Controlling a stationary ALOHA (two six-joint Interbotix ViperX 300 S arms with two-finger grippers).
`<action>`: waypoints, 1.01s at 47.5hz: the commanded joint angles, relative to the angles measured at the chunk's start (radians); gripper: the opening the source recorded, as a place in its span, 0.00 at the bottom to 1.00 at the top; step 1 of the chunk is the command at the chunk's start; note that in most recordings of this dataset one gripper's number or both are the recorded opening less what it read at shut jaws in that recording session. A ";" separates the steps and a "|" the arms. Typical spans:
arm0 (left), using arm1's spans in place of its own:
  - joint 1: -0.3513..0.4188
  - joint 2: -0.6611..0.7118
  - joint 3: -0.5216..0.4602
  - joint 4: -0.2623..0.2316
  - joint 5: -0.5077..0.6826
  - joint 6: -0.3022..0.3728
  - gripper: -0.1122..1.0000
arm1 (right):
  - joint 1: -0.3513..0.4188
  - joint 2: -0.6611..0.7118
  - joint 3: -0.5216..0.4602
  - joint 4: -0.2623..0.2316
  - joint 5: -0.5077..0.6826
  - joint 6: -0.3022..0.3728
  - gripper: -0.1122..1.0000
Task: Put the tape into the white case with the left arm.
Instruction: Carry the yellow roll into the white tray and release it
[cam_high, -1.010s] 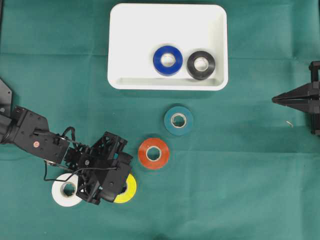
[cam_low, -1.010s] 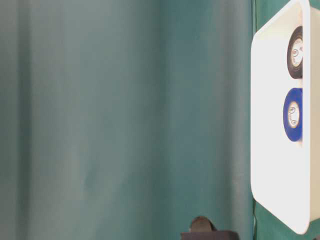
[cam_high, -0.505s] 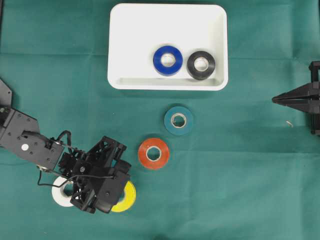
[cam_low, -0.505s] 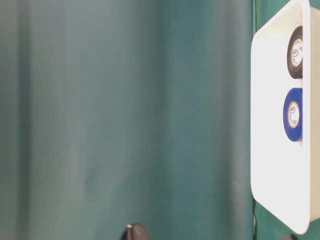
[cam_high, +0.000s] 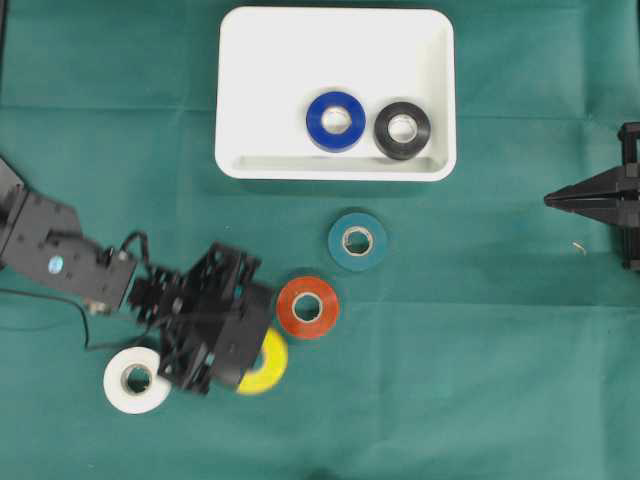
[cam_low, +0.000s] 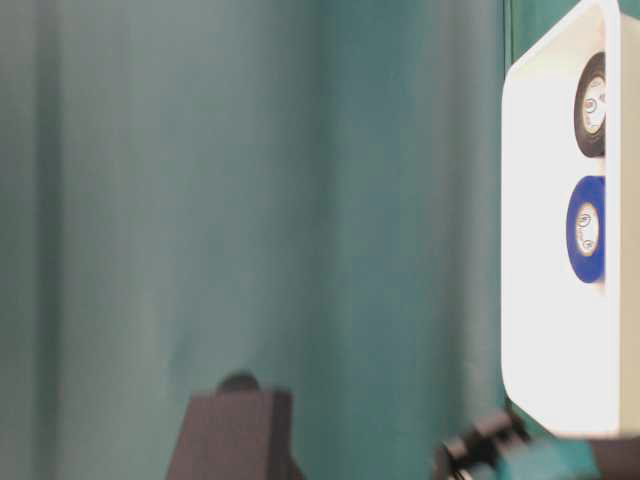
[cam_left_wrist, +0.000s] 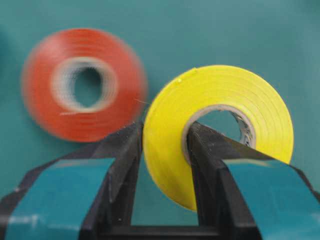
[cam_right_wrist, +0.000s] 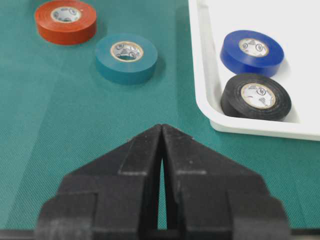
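The left gripper (cam_left_wrist: 162, 145) is clamped on the yellow tape (cam_left_wrist: 220, 120) — one finger through the core, one outside the wall. It looks light and stiff, smooth-sided, so this wall pinch seems the right hold; the idle right gripper (cam_right_wrist: 162, 150) sits closed.

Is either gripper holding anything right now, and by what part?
The left gripper holds the yellow tape roll by its wall, one finger inside the core, one outside. The right gripper is shut, holding nothing.
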 joint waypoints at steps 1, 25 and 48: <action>0.051 -0.043 -0.021 0.003 -0.005 0.023 0.34 | -0.002 0.006 -0.011 0.000 -0.011 0.002 0.02; 0.285 -0.044 -0.110 0.003 -0.006 0.175 0.34 | -0.002 0.006 -0.011 0.000 -0.009 0.002 0.02; 0.483 0.100 -0.281 0.003 -0.008 0.244 0.34 | -0.002 0.006 -0.009 0.000 -0.011 0.002 0.02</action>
